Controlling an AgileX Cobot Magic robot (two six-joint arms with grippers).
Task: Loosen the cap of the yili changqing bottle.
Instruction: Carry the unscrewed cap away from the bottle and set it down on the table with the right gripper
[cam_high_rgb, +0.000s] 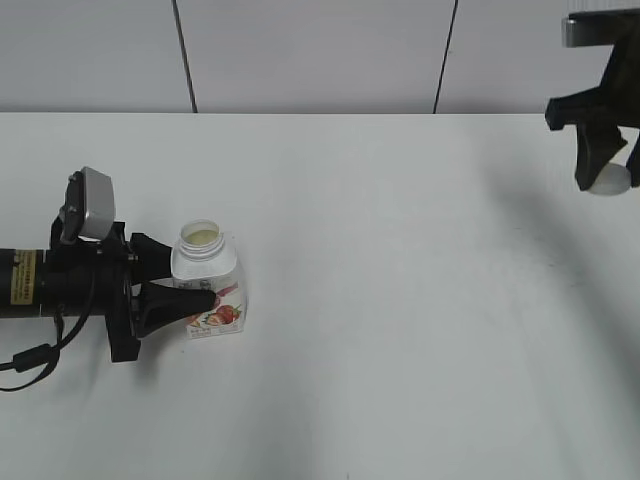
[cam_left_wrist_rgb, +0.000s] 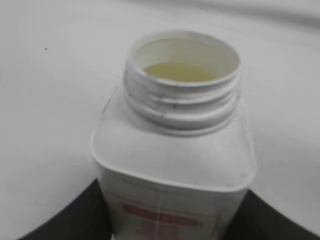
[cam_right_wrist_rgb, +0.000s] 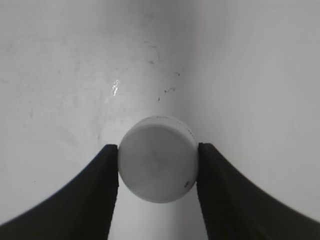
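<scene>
The yili changqing bottle stands upright at the left of the white table, white with a strawberry label. Its neck is open and pale liquid shows inside. My left gripper is shut on the bottle's body, its black fingers on either side of the bottle. My right gripper is raised at the far right and is shut on the round white cap, held well away from the bottle. In the right wrist view the cap sits squeezed between the two black fingers.
The white table runs across the view with a grey panelled wall behind it. Faint scuff marks show on the table surface under the right gripper.
</scene>
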